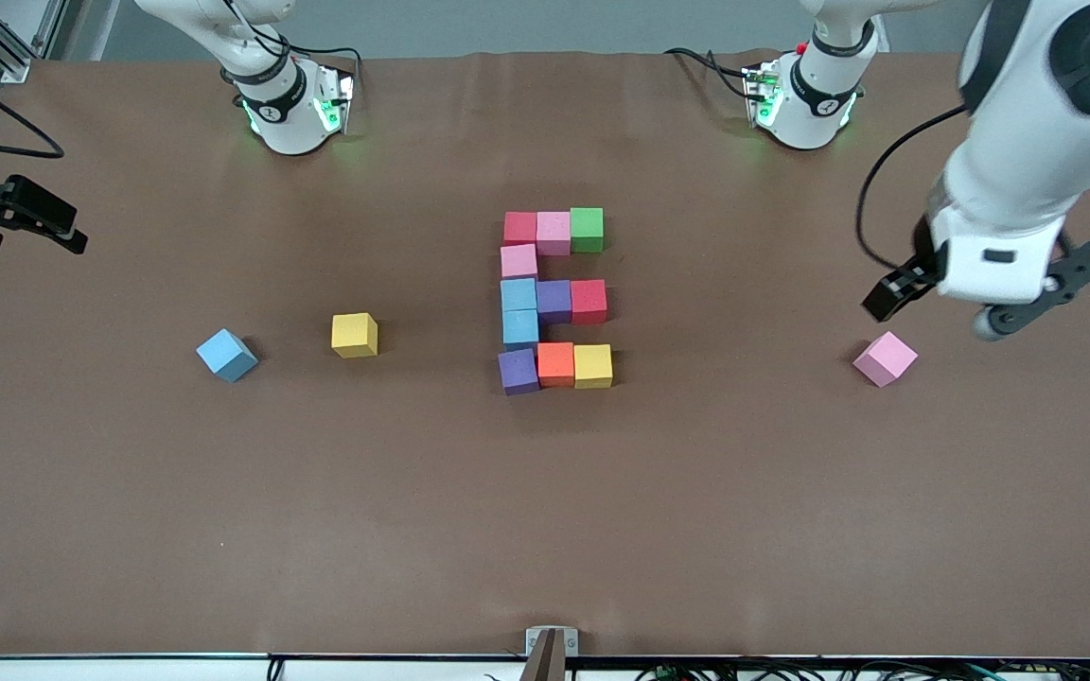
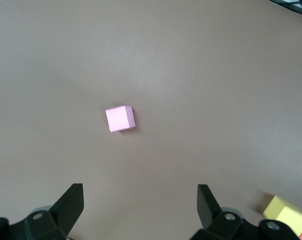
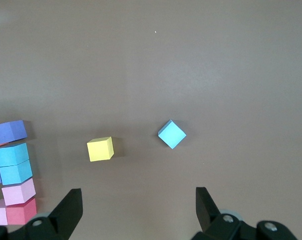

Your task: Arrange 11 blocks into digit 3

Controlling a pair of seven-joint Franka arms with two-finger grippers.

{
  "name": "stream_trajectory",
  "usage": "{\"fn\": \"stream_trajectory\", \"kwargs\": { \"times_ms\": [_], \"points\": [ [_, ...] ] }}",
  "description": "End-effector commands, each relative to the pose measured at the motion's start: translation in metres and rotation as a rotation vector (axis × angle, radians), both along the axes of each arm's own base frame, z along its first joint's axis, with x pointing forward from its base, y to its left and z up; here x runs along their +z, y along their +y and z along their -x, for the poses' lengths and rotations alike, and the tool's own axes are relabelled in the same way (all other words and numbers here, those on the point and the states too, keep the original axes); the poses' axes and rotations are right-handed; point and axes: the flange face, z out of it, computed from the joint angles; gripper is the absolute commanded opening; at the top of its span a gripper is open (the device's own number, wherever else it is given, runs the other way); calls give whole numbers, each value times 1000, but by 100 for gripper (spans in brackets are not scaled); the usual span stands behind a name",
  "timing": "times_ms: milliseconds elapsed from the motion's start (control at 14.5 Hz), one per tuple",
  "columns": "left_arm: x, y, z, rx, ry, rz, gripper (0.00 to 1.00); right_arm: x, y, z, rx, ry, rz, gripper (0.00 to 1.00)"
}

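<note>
Several blocks form a blocky figure (image 1: pixel 554 301) mid-table: three bars of three, linked by a pink block (image 1: pixel 518 260) and a light blue block (image 1: pixel 520 327). A loose pink block (image 1: pixel 884 358) (image 2: pixel 120 118) lies toward the left arm's end. My left gripper (image 1: pixel 897 291) (image 2: pixel 141 200) hangs open over the bare table beside it, holding nothing. A loose yellow block (image 1: pixel 354 335) (image 3: pixel 100 148) and a loose light blue block (image 1: pixel 226 355) (image 3: pixel 171 134) lie toward the right arm's end. My right gripper (image 1: pixel 34 232) (image 3: pixel 139 202) is open and empty, raised over that end of the table.
The brown table (image 1: pixel 545 511) carries the blocks. Both arm bases (image 1: pixel 294 109) (image 1: pixel 805 104) stand along its edge farthest from the front camera. Part of the figure (image 3: pixel 13 165) shows at the border of the right wrist view.
</note>
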Motion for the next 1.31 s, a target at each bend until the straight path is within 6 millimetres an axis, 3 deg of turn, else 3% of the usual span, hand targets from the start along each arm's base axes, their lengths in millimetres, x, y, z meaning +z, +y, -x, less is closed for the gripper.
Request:
{"fn": "stream_trajectory", "kwargs": {
  "times_ms": [0,138,344,482,619,825,1032,1238],
  "points": [
    [16,15,15,-128,29,-8,100,3,1,6,7,-12,5,100],
    [23,25,22,-149,43,51,100,5,1,6,6,-19,6,100],
    [17,47,25,-285,97,72,100,6,3,4,8,-32,3,100],
    [11,74,26,-359,130,104,100,9,22,4,45,-38,16,100],
    [12,87,33,-344,127,161,100,9,24,3,48,-40,14,100],
    [12,89,41,-377,114,161,100,10,37,-1,23,-40,11,100],
    [11,88,42,-413,59,154,100,9,32,-2,24,-40,13,100],
    [-4,89,43,-422,16,145,100,10,30,-2,22,-42,30,100]
  ]
}}
